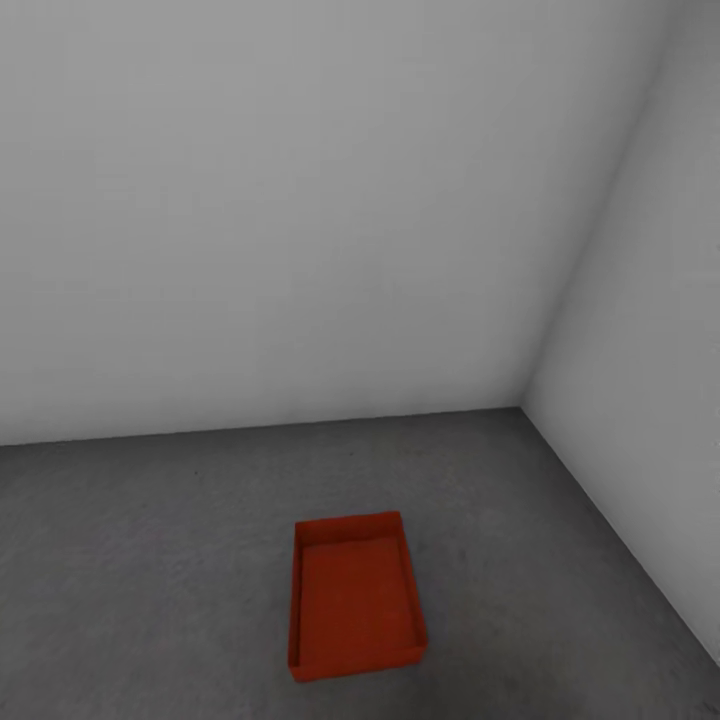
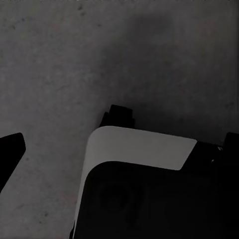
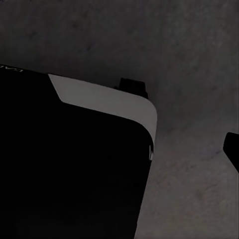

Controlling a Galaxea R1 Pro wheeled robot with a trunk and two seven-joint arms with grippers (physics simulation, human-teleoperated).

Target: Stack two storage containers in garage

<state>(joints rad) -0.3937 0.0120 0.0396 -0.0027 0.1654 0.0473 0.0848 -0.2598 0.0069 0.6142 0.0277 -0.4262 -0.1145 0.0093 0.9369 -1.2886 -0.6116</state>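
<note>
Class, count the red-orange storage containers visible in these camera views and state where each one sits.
1. The storage container sits open side up on the grey concrete floor, near the corner of two white walls. A second may lie outside the views.

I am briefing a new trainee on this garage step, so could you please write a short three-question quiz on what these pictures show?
1. True or false: the storage container rests on the grey concrete floor.
2. Multiple choice: how many red-orange containers show in the head view? A) none B) one C) two
3. Short answer: is anything lying inside the container, as far as the head view shows?

Key
1. True. It sits flat on the floor, near the corner where the two white walls meet.
2. B. One container, with nothing stacked on it.
3. No; its flat bottom looks bare.
</note>
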